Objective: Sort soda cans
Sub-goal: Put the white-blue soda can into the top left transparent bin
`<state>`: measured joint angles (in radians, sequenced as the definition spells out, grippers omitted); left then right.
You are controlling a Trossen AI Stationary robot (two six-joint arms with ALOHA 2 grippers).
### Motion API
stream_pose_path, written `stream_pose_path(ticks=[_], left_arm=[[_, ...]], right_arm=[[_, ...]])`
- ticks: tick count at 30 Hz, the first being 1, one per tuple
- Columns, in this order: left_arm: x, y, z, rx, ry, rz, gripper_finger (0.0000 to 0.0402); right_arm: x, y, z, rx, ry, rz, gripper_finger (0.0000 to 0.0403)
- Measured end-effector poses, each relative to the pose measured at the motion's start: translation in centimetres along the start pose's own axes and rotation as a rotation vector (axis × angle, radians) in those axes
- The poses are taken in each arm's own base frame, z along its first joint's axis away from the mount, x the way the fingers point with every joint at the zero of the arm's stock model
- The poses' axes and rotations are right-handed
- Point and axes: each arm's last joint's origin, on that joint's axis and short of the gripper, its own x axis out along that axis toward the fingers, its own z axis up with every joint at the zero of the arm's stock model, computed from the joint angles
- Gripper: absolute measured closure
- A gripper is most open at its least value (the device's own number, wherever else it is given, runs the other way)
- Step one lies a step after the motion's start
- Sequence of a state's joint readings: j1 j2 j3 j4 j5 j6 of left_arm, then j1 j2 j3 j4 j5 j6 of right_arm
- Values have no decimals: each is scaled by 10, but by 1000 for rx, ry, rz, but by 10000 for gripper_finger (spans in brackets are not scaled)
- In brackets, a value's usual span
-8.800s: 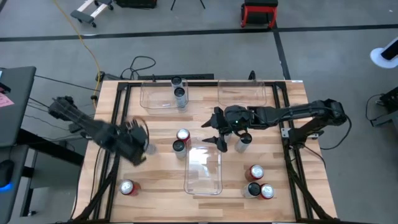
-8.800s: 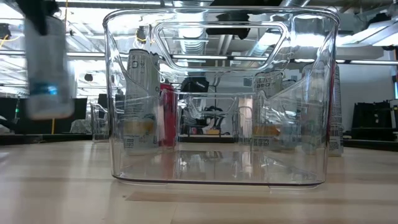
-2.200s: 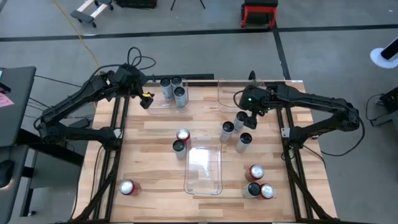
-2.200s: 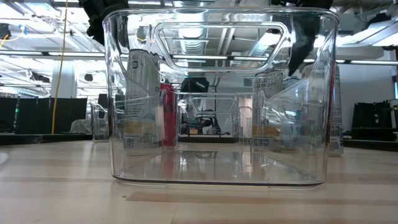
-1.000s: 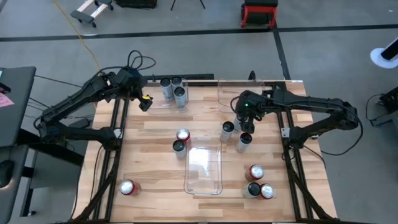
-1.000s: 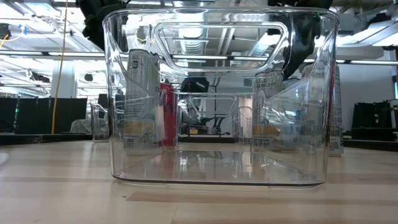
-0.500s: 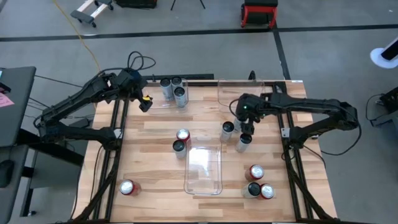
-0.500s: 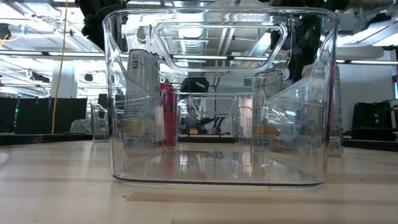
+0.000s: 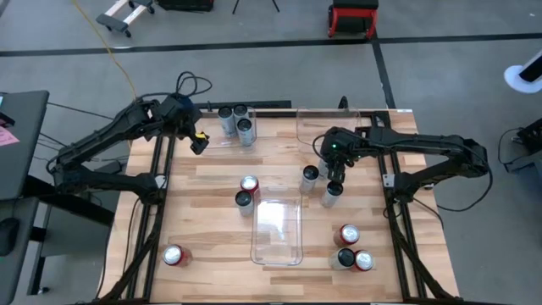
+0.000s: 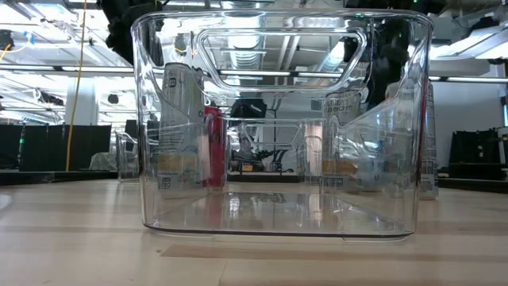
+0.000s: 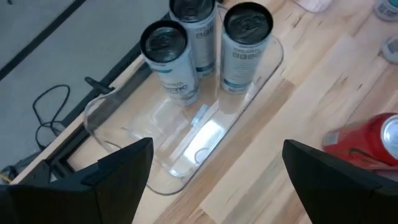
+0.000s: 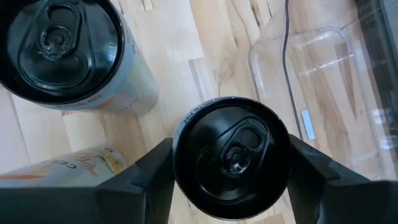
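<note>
My right arm reaches in from the table's right edge, elbow out, with the right gripper (image 9: pixel 335 172) pointing down over a cluster of three pale cans right of centre. In the right wrist view its fingers (image 12: pixel 146 180) sit on either side of a black-topped can (image 12: pixel 231 157), spread about as wide as the can; whether the pads actually press on it I can't quite tell. A second pale can (image 12: pixel 65 56) stands just beside it, and a third (image 12: pixel 56 167) shows only as a printed side.

My left arm stretches along the far left edge, the left gripper (image 9: pixel 196 140) held above the end of the far-left clear bin (image 9: pixel 207 135). Its fingers (image 11: pixel 118 174) are spread wide with nothing between them.

That bin is smooth clear plastic with rounded corners; the left wrist view shows three silver-grey cans (image 11: pixel 168 59) upright at one end, dark lids glossy, and a red can (image 11: pixel 364 144) on the pale wood table (image 9: pixel 212 212).

From above I see more red and dark cans (image 9: pixel 351 247) near the front right corner, one lone red can (image 9: pixel 174 255) front left, and two (image 9: pixel 246 191) beside the centre bin (image 9: pixel 277 230). The low view gives only that bin's glassy wall (image 10: pixel 278 119), with cans distorted behind it.
</note>
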<state>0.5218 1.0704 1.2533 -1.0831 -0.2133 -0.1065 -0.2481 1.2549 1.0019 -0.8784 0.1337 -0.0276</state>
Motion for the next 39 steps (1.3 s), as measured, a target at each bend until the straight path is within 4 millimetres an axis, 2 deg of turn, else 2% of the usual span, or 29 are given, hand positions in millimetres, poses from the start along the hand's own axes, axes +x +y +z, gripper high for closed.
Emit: stream_pose_path(ticks=[8,15,22,30,34,39], left_arm=[[6,-4,4,32,-31,2,47],[32,-19,-5,98,-80,-33,47],[58,-43,-19,172,-151,-95,47],[54,-63,-20,210,-216,-146,47],[50,-70,-16,197,-279,-177,47],[48,-74,-15,195,-299,-194,47]], right_arm=[[-6,4,5,18,-10,11,170],[-32,16,20,-30,-85,12,170],[-46,24,30,-45,-183,-128,170],[-51,25,56,-68,-428,-131,170],[-44,24,77,-60,-564,-79,170],[-8,28,100,-103,-601,-60,170]])
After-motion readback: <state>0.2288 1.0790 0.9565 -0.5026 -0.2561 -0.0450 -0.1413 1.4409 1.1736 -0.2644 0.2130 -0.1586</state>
